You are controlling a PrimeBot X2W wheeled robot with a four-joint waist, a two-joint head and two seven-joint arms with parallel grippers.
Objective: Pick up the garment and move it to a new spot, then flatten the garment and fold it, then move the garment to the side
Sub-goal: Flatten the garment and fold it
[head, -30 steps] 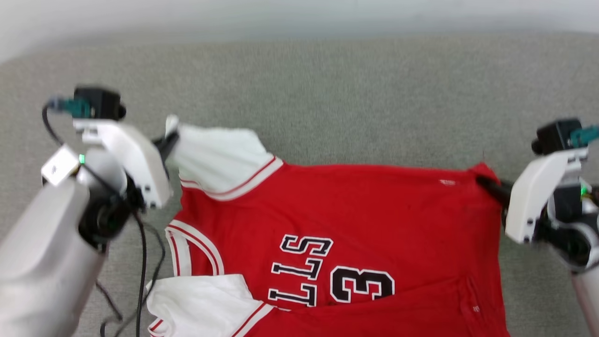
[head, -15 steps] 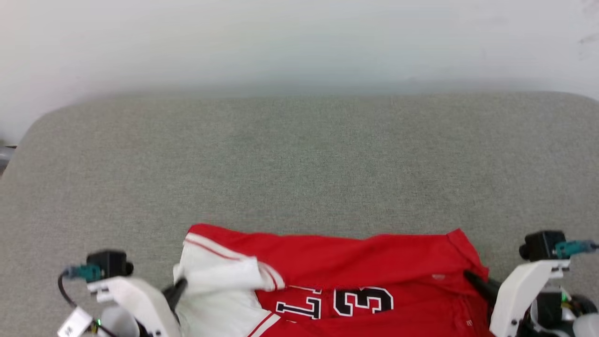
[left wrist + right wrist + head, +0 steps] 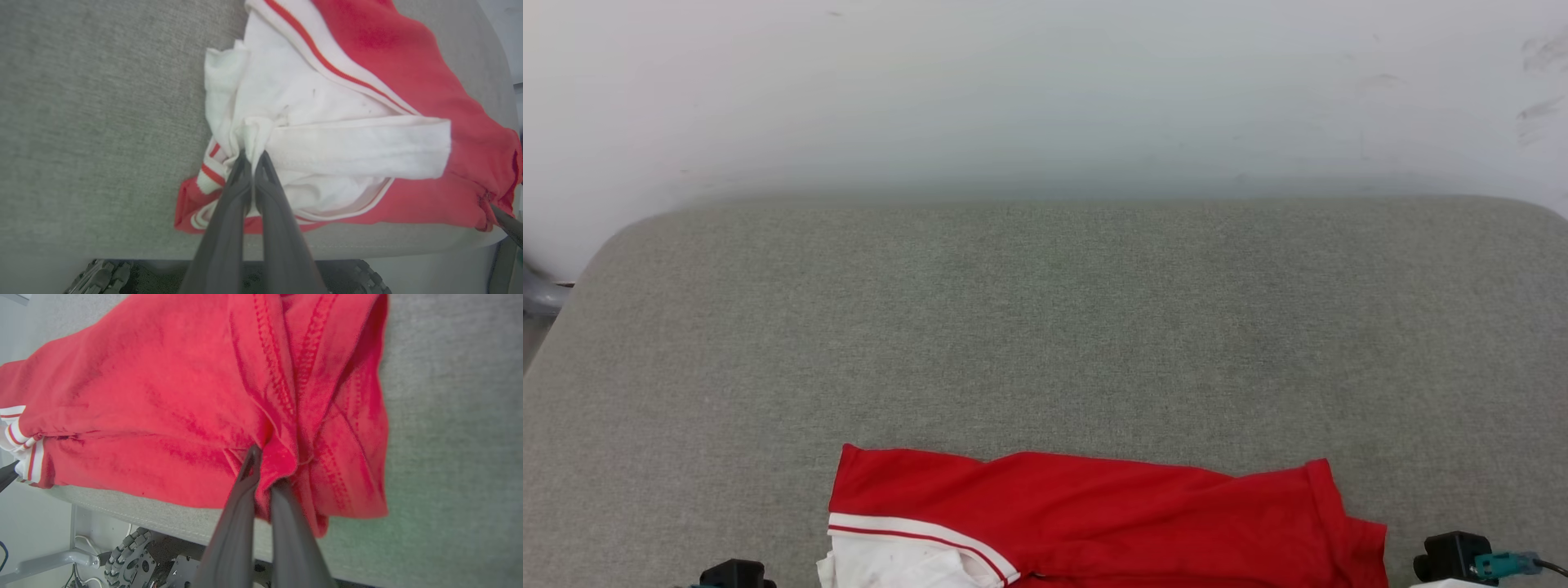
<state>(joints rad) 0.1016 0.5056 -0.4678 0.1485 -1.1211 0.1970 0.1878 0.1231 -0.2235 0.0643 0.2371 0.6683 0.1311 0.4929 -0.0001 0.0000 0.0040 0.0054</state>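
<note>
The left gripper (image 3: 253, 154) is pinched tight on a bunched bit of white sleeve (image 3: 359, 143), and the right gripper (image 3: 265, 465) is clamped the same way on a gathered fold of red cloth near the stitched hem (image 3: 286, 375), so both arms hold the shirt (image 3: 1094, 514) at opposite ends. The shirt lies doubled over along the near edge of the grey cushion (image 3: 1045, 327), red side up, with the wide stretch of cushion behind it bare. It looks like the folding stage, with the fold laid but not tidy: the sleeve is crumpled and twisted under the left fingers. The main risk is the edge. Part of the cloth already sits right at the lip, above the robot's wheels (image 3: 102, 277), and thin fabric let go there could slide off and down. Each grip also takes only a small pinch, so a sharp or uneven pull could slip the cloth free on one side and drag the fold askew, or undo it
</note>
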